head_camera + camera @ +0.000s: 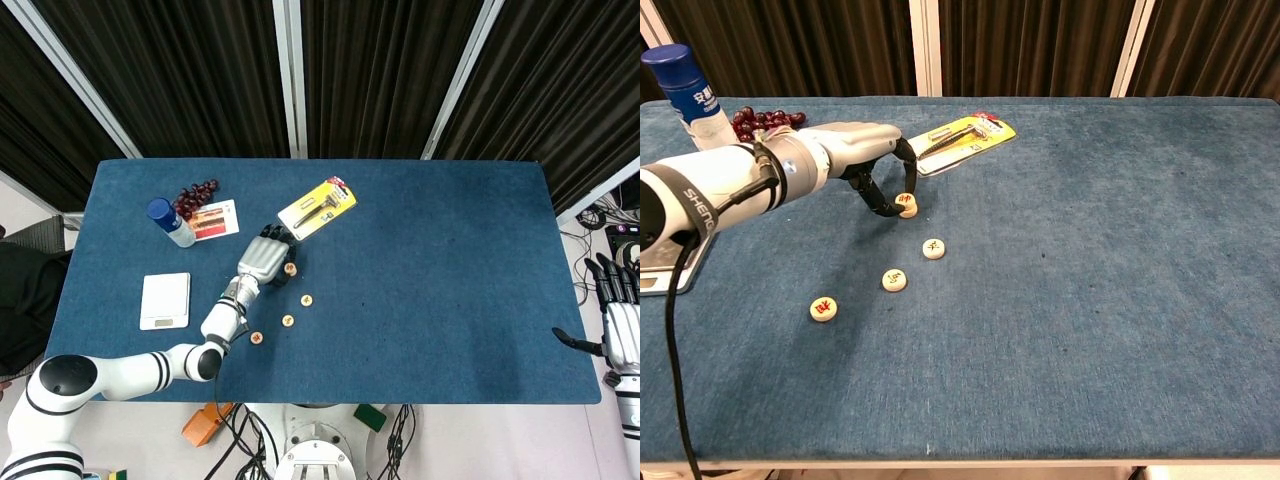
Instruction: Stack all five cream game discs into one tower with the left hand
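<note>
L robot hand (872, 160) pinching red-marked disc (906, 202), arm (700, 190) "SHENG…"

stack: cream discs (906, 205), red mark on top, piled at the back of the group
loose discs: three flat on blue cloth — (933, 248), (894, 280), (823, 309), apart, in a diagonal line

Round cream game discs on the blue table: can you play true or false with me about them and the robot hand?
1. Three round cream game discs lie singly on the blue table. True.
2. The left robot hand is at a disc. True.
3. All five discs are already one tower. False: three are still loose.
4. The blue-capped bottle lies on its side. False: it stands upright.
5. The right robot hand holds a disc. False: it is off the table, holding nothing.
</note>
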`<state>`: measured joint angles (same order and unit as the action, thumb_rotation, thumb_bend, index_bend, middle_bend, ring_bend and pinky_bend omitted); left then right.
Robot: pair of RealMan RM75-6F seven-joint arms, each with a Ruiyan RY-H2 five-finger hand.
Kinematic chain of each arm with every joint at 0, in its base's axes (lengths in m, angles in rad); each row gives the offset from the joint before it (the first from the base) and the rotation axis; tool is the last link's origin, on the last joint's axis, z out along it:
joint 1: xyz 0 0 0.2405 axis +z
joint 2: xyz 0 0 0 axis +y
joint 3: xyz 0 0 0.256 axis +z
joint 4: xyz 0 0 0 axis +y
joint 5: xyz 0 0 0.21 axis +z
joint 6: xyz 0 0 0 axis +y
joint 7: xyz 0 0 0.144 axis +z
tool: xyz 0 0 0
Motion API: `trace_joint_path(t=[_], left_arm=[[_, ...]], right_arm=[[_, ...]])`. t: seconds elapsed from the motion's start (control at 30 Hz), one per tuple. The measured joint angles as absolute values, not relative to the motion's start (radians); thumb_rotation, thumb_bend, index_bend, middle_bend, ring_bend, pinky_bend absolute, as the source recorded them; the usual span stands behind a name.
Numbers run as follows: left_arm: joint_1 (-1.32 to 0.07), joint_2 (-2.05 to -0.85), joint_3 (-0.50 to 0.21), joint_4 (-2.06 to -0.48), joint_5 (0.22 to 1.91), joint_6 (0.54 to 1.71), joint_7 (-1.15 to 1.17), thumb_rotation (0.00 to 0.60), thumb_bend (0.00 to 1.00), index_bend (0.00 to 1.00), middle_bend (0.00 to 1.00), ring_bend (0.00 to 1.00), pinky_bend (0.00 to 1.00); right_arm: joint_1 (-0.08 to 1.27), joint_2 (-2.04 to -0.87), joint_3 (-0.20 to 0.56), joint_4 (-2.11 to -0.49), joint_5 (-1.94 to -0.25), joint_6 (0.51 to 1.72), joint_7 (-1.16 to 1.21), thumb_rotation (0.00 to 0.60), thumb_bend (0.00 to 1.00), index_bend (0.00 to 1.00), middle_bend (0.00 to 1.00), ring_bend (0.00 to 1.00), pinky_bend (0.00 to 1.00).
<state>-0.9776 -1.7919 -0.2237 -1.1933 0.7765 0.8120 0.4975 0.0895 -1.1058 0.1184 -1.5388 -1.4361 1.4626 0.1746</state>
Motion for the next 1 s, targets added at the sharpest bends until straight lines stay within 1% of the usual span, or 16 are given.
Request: trace_joint_path(t=[0.43,0.57,0.73,0.83,1.0], left_arm=[[-0.977,-1.787,-0.22,-1.221,0.8,0.842,0.5,0.6,0.34,0.41,0.12,0.0,0.0],[-0.969,-1.769,-0.218,-1.271,0.834,0.867,0.492,0.599,0.31,0.41,0.12,0.0,0.0],[-0.955,-1.736,-0.194,-1.368,0.92,0.91,0.496,0.598,0.23,0.41,0.12,0.0,0.0],[-0.947,-1.73,-0.17,-1.406,0.957,0.928,0.504,0.599,0.22,0.41,0.11,0.0,0.0],[-0.948,-1.761,-0.157,-1.398,0.954,0.921,0.521,0.599,0.22,0.41,0.1,0.0,0.0]], right_arm=[[0.086,-1.107,0.119,-1.537,-1.436,1.466,0.178,0.6,0.12,0.0,0.0,0.0,0.0],[0.089,-1.109,0.119,-1.536,-1.439,1.464,0.179,0.6,0.12,0.0,0.0,0.0,0.0],[0.09,-1.11,0.119,-1.538,-1.445,1.469,0.178,0.6,0.12,0.0,0.0,0.0,0.0],[0.087,-1.111,0.117,-1.537,-1.447,1.473,0.179,0.6,0.12,0.0,0.0,0.0,0.0],[0.078,-1.112,0.114,-1.532,-1.447,1.482,0.187,0.6,0.12,0.0,0.0,0.0,0.0]])
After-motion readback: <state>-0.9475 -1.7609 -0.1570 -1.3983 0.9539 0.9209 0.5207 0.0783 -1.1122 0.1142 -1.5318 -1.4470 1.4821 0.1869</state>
